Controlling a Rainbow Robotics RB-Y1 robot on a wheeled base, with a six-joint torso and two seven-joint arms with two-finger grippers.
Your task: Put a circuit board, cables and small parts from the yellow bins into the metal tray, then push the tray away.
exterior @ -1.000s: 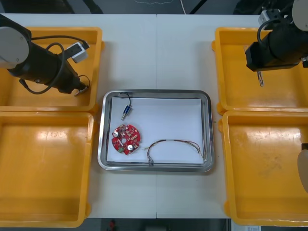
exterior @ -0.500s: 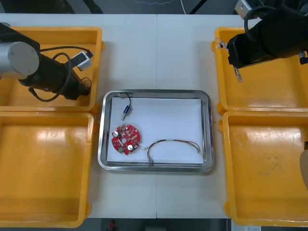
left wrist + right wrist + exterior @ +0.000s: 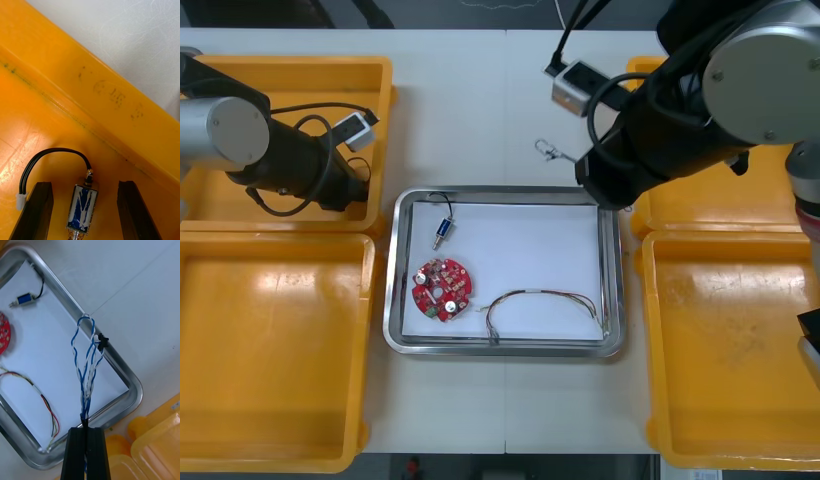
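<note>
**Progress.** Task was part-done. In the metal tray (image 3: 505,192) we found:
- a red circuit board (image 3: 442,291) at the tray's near left;
- a small metal part w/ black lead (image 3: 443,230) at its far left;
- a red & yellow cable (image 3: 540,300) along its near side, running to the near right corner.

Outstanding, in our judgement: the twisted blue & white cable (image 3: 87,363), at least one more part, then the push.

**Right arm.** It reached in from the tray's right, forearm across the far right corner. The right gripper (image 3: 86,429) was above that corner, fingers pinched close on the twisted cable partway along. Part of the cable stood out from the fingertips and crossed the tray's far rim, loop end over the table beyond. The cable was not yet released and not yet in the tray.

**Left arm.** The left gripper (image 3: 84,184) was low in the far yellow bin (image 3: 290,62) left of the tray, at the bin corner nearest the tray. Its fingers (image 3: 41,202) were spread wide. A second small metal part (image 3: 81,206), blue body w/ black lead, lay between them on the bin floor. It appeared clear of both fingers, so nothing was gripped.
</note>
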